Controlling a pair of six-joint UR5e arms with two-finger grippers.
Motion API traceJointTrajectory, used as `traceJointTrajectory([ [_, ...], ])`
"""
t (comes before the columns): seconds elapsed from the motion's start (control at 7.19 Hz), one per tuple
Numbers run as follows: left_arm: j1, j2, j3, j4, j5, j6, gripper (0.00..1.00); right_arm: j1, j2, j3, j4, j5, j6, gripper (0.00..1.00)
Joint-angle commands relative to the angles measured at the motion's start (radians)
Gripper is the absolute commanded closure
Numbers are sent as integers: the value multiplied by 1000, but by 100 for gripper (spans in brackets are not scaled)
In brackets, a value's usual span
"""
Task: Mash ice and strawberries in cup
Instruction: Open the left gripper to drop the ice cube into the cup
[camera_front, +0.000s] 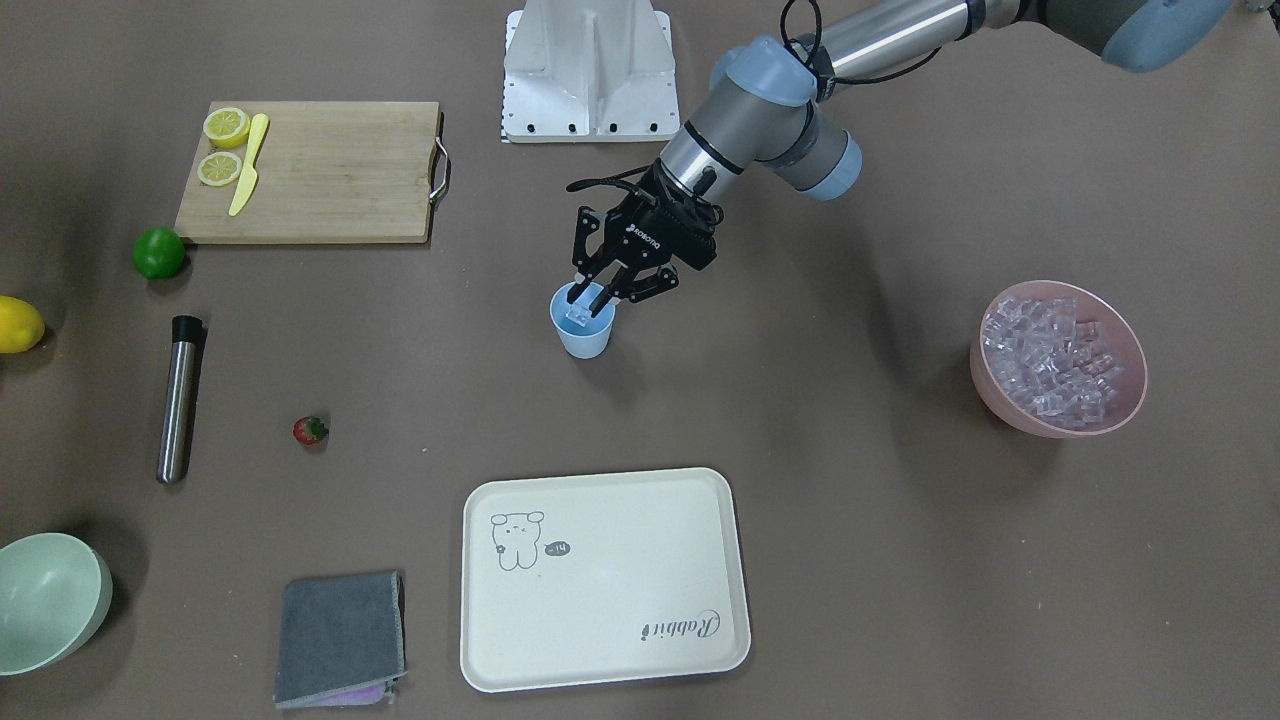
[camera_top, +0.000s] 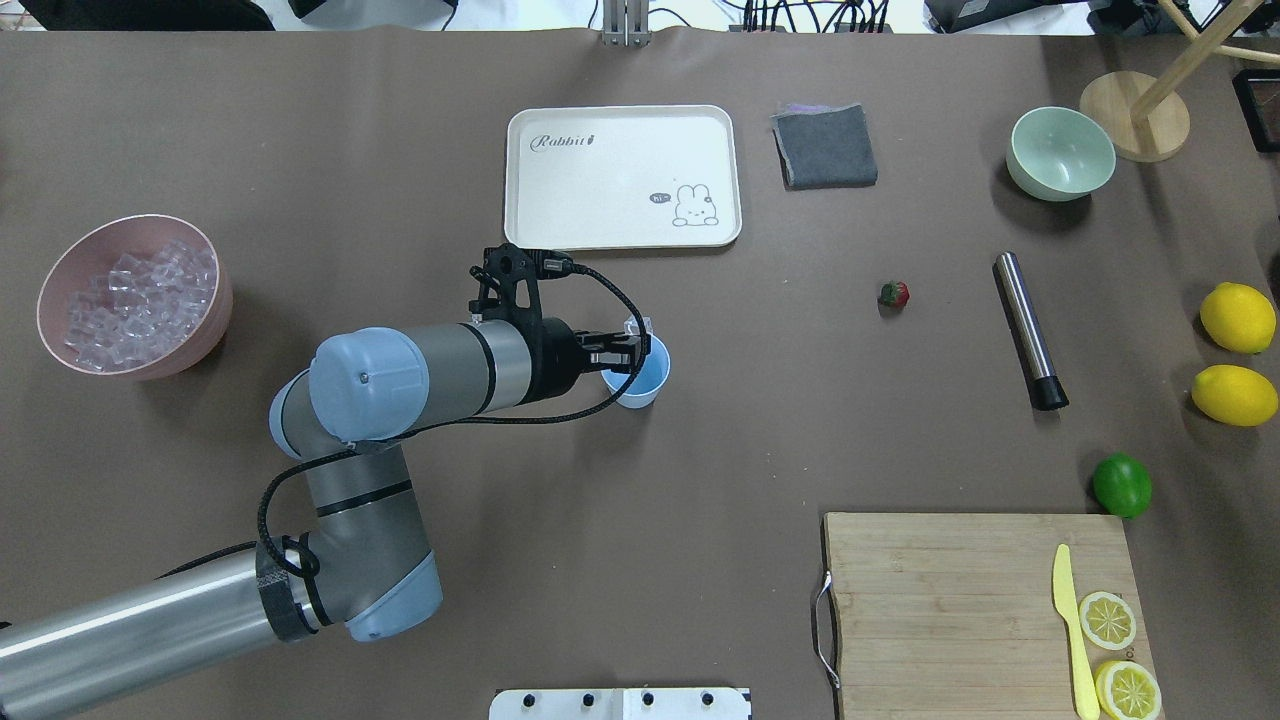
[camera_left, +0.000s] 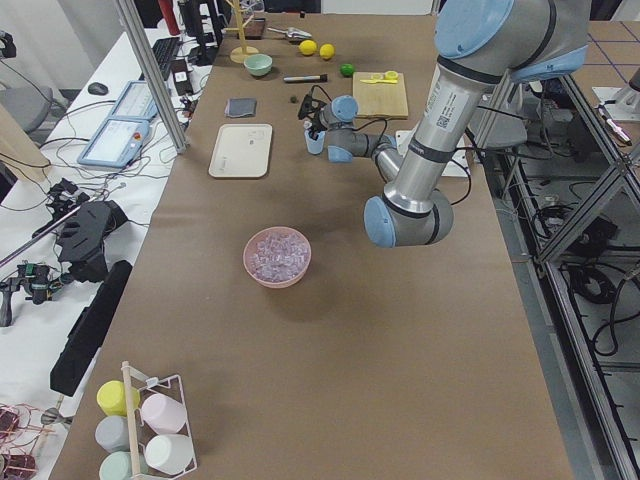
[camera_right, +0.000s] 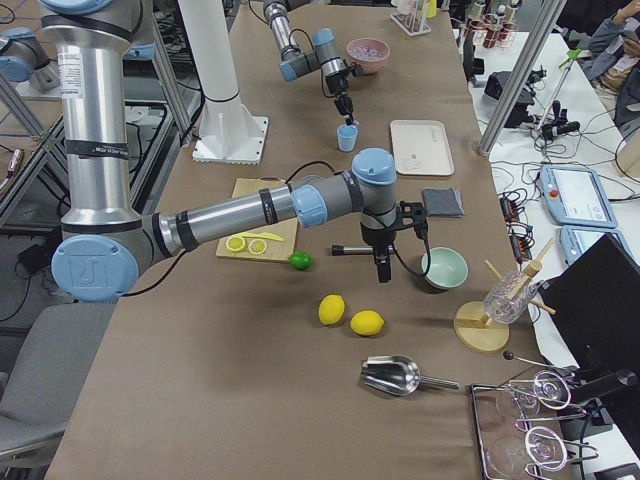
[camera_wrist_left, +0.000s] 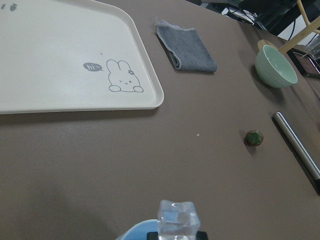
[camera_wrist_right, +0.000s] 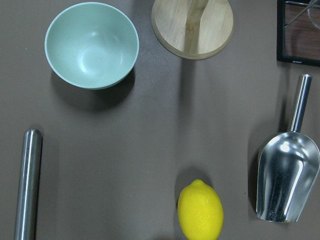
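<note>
The light blue cup (camera_front: 585, 338) stands mid-table, also in the overhead view (camera_top: 646, 382). My left gripper (camera_front: 592, 298) (camera_top: 632, 350) hangs over its rim, opening around one clear ice cube (camera_wrist_left: 178, 218) (camera_front: 578, 316) at the cup's mouth. The rest of the ice (camera_front: 1052, 358) (camera_top: 135, 295) is heaped in a pink bowl. The small red strawberry (camera_front: 310, 430) (camera_top: 894, 294) (camera_wrist_left: 254, 138) lies alone on the table, away from the cup. My right gripper (camera_right: 383, 272) shows only in the exterior right view, above the table near a steel muddler; it is open.
A cream tray (camera_front: 600, 590), a grey cloth (camera_front: 340, 635) and a pale green bowl (camera_front: 45, 600) lie at the far side. The steel muddler (camera_front: 180, 400), a lime (camera_front: 159, 252), lemons and a cutting board (camera_front: 330, 175) with lemon slices and a yellow knife sit on my right. A metal scoop (camera_wrist_right: 286, 182) lies beyond.
</note>
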Motion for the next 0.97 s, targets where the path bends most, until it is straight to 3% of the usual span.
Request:
traceJointTrajectory([
  [0.0,3,-1,-1,-1,-1,1,23,0,-13,0,25,0,1,0],
  [0.14,1,4,-21,-1,-1,1,14,0,-16,3,25,0,0,0],
  [0.42,-69,42,-67,10,-60,11,21,0,-18,3,25,2,1,0],
  [0.56,-174,70,-67,10,-211,14,30,0,-16,3,25,0,1,0],
  [0.7,-266,94,-64,8,-323,24,26,0,-18,3,25,2,1,0],
  [0.83,-317,125,-68,10,-394,157,26,0,-18,5,25,11,1,0],
])
